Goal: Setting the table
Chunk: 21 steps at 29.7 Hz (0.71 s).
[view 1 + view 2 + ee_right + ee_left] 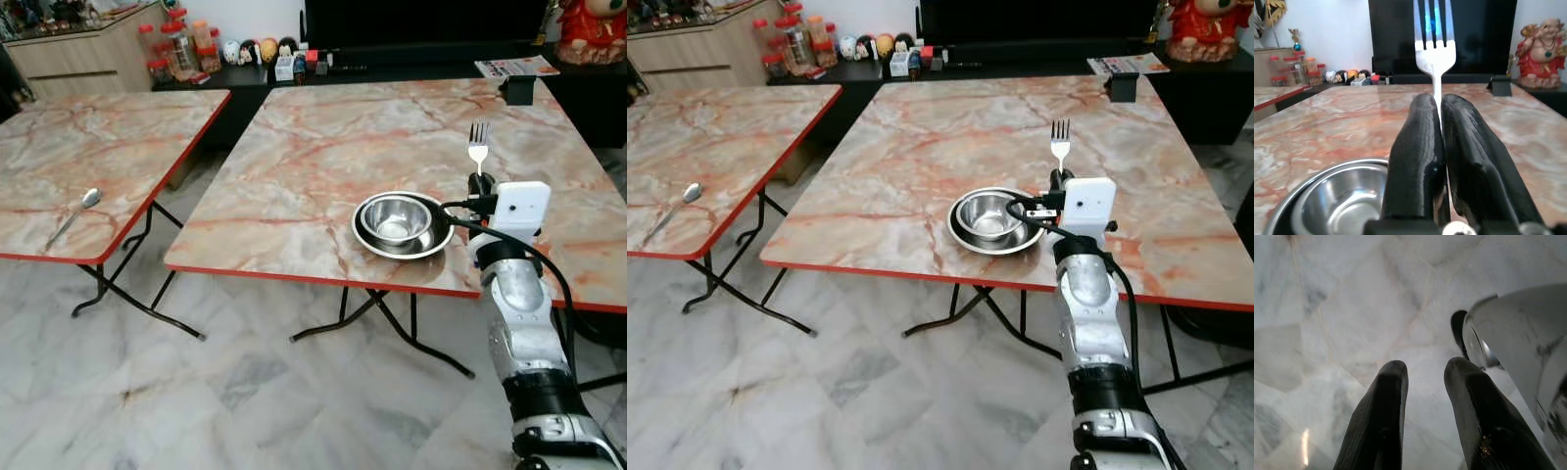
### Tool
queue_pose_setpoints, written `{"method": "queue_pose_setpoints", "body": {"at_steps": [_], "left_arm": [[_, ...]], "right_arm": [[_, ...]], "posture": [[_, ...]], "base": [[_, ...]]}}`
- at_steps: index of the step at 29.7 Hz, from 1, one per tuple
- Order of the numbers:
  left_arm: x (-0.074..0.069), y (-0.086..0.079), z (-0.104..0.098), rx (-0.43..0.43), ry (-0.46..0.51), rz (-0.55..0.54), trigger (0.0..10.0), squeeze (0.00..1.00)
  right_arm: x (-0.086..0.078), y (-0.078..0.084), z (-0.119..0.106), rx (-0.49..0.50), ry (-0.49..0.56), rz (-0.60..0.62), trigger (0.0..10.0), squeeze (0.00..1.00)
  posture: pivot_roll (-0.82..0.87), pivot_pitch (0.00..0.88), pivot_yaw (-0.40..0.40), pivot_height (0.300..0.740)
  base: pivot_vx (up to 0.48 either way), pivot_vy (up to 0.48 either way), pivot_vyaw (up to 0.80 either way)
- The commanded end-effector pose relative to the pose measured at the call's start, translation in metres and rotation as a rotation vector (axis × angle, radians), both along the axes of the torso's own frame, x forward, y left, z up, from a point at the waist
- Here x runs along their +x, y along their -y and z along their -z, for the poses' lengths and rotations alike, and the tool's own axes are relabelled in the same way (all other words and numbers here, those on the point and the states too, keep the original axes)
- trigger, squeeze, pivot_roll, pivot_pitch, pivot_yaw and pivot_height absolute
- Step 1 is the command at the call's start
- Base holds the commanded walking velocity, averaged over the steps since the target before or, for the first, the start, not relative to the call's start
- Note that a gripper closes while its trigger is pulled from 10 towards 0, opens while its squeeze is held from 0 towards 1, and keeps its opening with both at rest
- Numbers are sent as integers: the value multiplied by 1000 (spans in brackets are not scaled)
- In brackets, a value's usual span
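Observation:
My right gripper [480, 179] is shut on a silver fork [478, 148], held over the near table [323, 166] with its tines pointing up. In the right wrist view the fork [1434, 34] sticks out between the two black fingers [1418, 147]. Just left of the gripper, a steel bowl [396, 220] sits in a steel plate [365, 240] near the table's front edge. A silver spoon [73, 215] lies on the left table [108, 147]. My left gripper [1422, 377] hangs over the marble floor with a gap between its fingers.
A small black holder [519, 90] stands at the far right of the near table. Jars [176, 49] and small items line a low black cabinet [245, 78] behind the tables. A red figurine [593, 29] sits at the back right. Folding table legs [392, 323] cross underneath.

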<state>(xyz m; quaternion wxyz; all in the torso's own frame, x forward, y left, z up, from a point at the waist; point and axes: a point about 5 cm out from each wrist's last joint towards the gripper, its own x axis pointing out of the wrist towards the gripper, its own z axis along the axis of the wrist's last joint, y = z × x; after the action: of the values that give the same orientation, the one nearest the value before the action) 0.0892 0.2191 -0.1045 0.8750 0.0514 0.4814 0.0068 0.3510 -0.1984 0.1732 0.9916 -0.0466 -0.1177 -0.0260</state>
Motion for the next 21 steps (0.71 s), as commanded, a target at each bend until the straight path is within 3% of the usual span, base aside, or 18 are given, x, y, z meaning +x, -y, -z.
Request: {"method": "queue_pose_setpoints", "body": {"at_steps": [1, 7, 21], "left_arm": [[0, -2, 0, 6, 3, -7, 10000, 0], [0, -2, -1, 5, 4, -8, 10000, 0], [0, -2, 0, 5, 3, -25, 10000, 0]], "right_arm": [[1, 4, 0, -4, -8, 13, 10000, 0], [1, 3, 1, 0, -14, 18, 10000, 0], [2, -1, 2, 5, -26, 3, 10000, 0]], "posture": [[-138, 10, 92, 736], [-138, 10, 92, 736], [-137, 9, 89, 736]], "base": [[0, -281, 0], [0, -282, 0], [0, 0, 0]]}}
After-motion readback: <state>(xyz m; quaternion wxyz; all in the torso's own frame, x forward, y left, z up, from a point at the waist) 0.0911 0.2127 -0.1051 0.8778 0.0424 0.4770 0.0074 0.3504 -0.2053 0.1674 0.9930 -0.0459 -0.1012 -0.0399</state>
